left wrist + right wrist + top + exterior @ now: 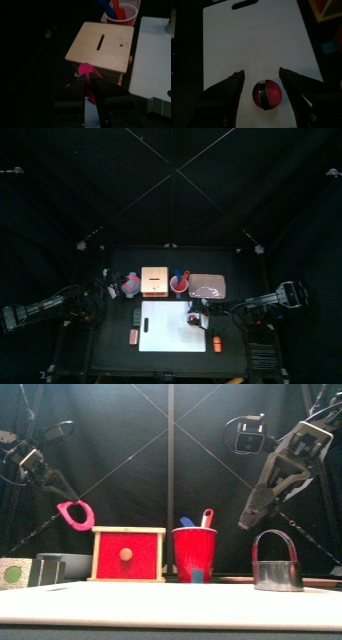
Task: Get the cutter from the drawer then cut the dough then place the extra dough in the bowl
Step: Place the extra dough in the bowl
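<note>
My left gripper [89,76] is shut on a pink ring of dough [85,69], which hangs from it [76,515] left of the wooden box [128,554]. From above, this ring [132,278] is over the blue-grey bowl [128,287]. The round metal cutter [277,565] stands on the white board [167,328] near its right edge, with a red disc of dough inside it [266,94]. My right gripper [262,76] hovers open above the cutter, one jaw on each side, touching nothing.
A red cup [195,552] with a blue and a red knife stands right of the box. The pink tray [209,285] lies at the back right. Small red toys lie at the board's front left [134,336] and front right [217,342].
</note>
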Motion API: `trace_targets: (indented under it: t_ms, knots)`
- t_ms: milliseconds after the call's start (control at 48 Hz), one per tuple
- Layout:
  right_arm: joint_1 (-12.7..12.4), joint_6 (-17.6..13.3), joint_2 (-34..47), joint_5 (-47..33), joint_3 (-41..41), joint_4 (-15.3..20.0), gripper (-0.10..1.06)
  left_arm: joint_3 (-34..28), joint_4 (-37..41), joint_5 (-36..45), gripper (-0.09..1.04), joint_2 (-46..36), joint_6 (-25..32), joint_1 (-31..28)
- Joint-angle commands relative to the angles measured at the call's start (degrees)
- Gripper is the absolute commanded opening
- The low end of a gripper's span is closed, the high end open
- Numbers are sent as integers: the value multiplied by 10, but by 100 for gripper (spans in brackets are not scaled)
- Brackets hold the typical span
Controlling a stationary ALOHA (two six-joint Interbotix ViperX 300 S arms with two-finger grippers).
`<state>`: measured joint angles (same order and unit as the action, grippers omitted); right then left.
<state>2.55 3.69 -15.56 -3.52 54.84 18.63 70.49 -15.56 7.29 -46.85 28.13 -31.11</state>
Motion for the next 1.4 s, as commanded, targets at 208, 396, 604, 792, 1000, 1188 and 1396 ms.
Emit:
trace_targets:
  t_ms: [208,396,604,792,1000,1188,1396]
  knots:
    - [-24,3,-8,-58,-23,-23,90,1,-4,-40,52,59,-1,0]
    - [-25,1,-8,-64,-21,-27,90,9,-11,-54,58,78,-1,5]
    - [-25,1,-8,-64,-21,-25,90,17,-49,-84,78,78,-1,11]
    - [-25,1,-8,-65,-20,-25,90,15,-79,-97,83,77,-1,21]
    - [-25,6,-10,-74,-19,-33,90,12,-98,-161,83,79,0,88]
    - [-38,8,-28,-147,-11,-75,90,14,-98,-269,83,79,0,181]
    - [-55,3,-34,-244,2,-114,90,17,-97,-369,83,79,0,276]
